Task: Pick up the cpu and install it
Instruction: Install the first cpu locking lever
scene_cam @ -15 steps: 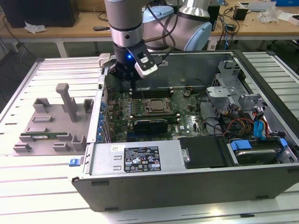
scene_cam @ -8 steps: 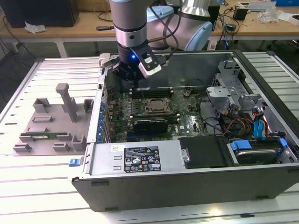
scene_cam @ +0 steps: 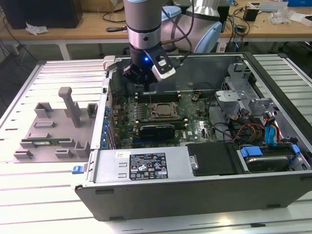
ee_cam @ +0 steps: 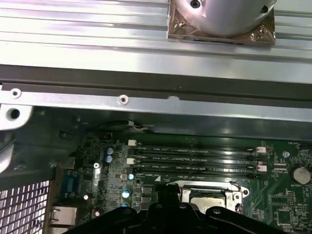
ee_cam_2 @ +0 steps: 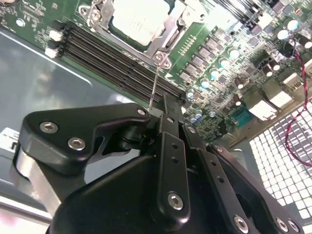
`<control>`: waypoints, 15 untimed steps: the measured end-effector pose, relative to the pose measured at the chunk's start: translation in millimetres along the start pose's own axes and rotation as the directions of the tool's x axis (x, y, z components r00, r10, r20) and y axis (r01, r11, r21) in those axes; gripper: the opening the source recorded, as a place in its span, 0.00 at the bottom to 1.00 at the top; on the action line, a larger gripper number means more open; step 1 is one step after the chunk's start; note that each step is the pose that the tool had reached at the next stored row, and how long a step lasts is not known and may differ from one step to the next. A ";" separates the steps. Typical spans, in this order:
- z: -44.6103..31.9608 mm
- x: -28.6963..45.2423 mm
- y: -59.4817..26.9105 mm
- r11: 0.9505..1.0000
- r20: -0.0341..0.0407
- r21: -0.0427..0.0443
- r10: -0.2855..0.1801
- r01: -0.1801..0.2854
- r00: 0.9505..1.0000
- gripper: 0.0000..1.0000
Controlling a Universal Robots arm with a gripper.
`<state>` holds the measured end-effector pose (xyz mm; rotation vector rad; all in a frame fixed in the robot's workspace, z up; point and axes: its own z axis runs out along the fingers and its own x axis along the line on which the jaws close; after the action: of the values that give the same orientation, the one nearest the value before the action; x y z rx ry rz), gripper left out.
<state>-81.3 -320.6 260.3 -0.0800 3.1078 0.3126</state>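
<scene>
The black multi-link gripper [scene_cam: 141, 82] hangs inside the open grey computer case [scene_cam: 195, 195], just above centre in the exterior view, over the green motherboard [scene_cam: 195, 127]. It is shut; it carries nothing visible.

The cpu [ee_cam_2: 136, 19], a flat square chip with a silver metal top, lies in the square metal socket frame [scene_cam: 163, 111] at frame centre. In the second wrist view a thin wire lever [ee_cam_2: 155, 83] stands raised beside the gripper.

Judgement: placement appears done and the socket is not yet locked. Further work calls for fine alignment on that lever, clear of the black memory slots [ee_cam: 195, 158].
</scene>
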 end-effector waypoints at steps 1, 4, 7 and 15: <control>0.0 -1.4 -0.1 1.000 -0.001 0.000 0.000 0.000 1.000 0.11; 0.3 -7.4 -0.4 1.000 -0.004 0.000 0.001 -0.001 1.000 0.11; 0.5 -17.2 -1.0 1.000 -0.008 0.000 0.002 -0.002 1.000 0.11; 1.6 -17.9 -1.2 1.000 -0.008 0.009 0.004 -0.004 1.000 0.11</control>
<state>-63.3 -320.6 258.9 -0.0747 3.1177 0.2994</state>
